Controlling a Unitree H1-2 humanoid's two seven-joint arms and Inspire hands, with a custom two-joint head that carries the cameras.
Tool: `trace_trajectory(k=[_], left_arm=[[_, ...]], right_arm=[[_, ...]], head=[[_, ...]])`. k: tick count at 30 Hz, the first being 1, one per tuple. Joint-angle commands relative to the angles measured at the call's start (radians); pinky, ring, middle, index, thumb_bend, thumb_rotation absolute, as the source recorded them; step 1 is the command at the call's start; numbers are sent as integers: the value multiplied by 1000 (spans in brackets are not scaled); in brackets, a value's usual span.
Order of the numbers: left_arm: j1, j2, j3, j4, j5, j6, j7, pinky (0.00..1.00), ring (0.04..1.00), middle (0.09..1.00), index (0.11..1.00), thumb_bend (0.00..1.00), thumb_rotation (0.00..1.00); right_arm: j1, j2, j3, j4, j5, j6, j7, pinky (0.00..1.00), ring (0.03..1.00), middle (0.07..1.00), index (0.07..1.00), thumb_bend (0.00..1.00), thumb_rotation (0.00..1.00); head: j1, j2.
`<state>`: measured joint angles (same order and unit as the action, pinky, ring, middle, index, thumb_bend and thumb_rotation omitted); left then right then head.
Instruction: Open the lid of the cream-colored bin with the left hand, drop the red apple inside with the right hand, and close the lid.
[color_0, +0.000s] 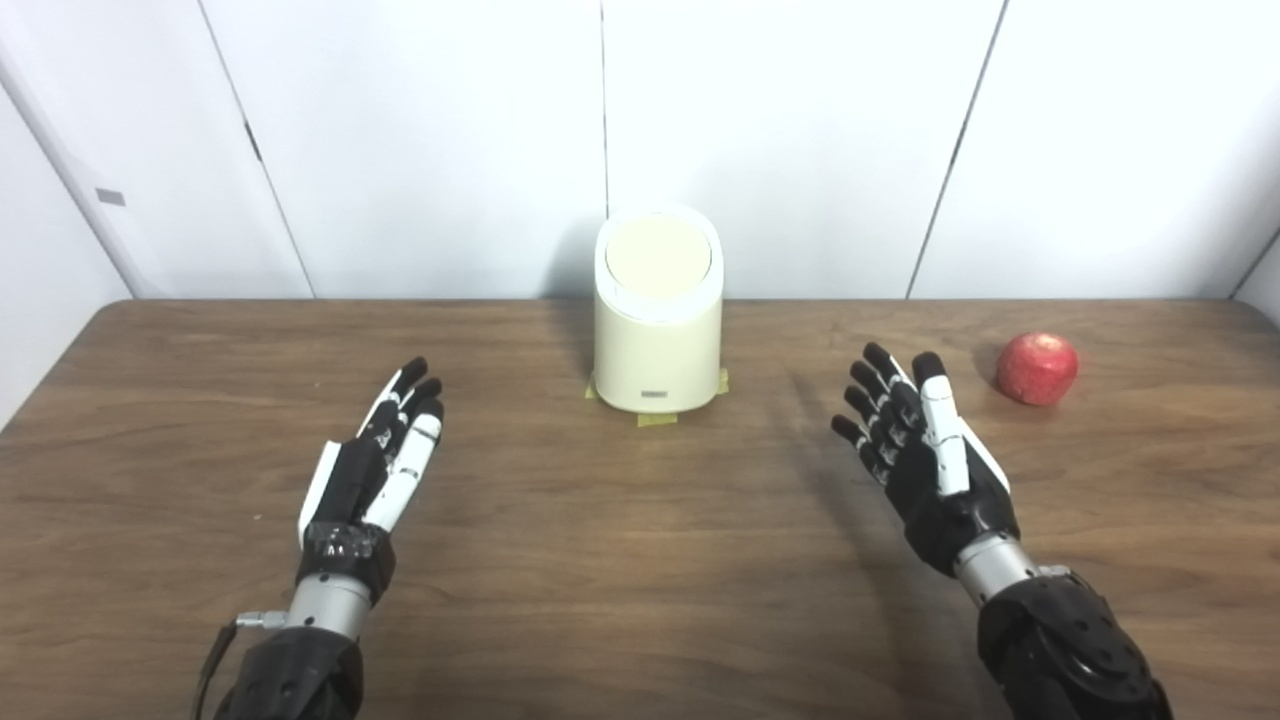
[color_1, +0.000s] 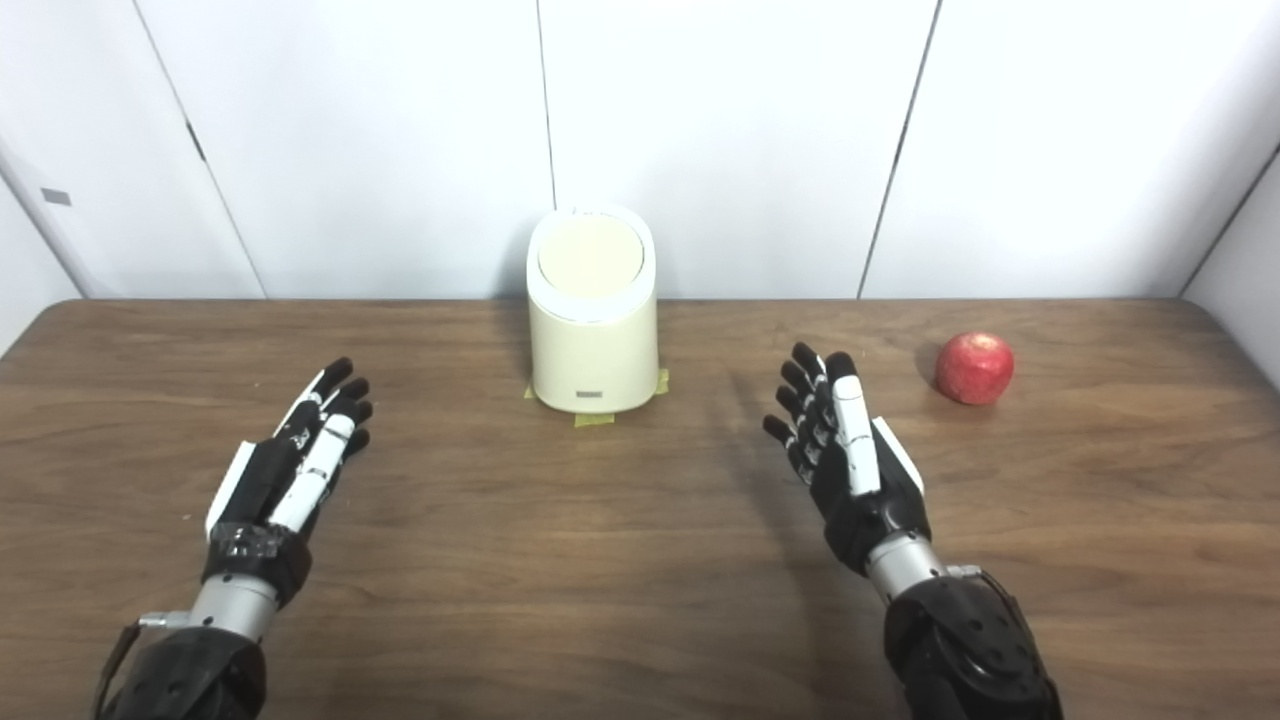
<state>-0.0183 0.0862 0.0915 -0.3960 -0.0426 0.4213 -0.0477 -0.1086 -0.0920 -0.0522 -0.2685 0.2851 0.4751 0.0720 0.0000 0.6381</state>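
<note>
Task not yet begun; all three steps outstanding.
Cream-colored bin (color_0: 658, 330) at the table's (color_0: 620, 560) far edge, lid (color_0: 658, 256) shut; red apple (color_0: 1037, 369) right of it; left hand (color_0: 372, 462) and right hand (color_0: 925, 455) released, fingers (color_0: 880, 395) spread, grasping nothing.

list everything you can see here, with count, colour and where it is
bin: one, cream, upright at the back middle of the table, lid closed
tape: yellowish patches, on the table, showing from under the bin's base
apple: one, red, back right of the table, lying apart from both hands
table: one, dark brown wood grain, fills the foreground
wall panels: white, behind the table
left hand: one, black and white, open, front left
right hand: one, black and white, open, between bin and apple, nearer the front
</note>
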Motion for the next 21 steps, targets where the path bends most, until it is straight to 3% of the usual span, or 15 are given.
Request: trace_trajectory(k=[1,21], left_arm=[[-39,4,0,-38,-3,-8,6,934,934,936,968,282,606],[-36,11,-5,-40,1,-3,1,926,919,920,964,293,573]], right_arm=[[-44,-14,2,-41,10,-9,12,940,1000,1000,1000,521,1000],[-43,-55,45,-47,31,-6,5,898,978,990,981,510,1000]], head=[[1,0],[-1,11]])
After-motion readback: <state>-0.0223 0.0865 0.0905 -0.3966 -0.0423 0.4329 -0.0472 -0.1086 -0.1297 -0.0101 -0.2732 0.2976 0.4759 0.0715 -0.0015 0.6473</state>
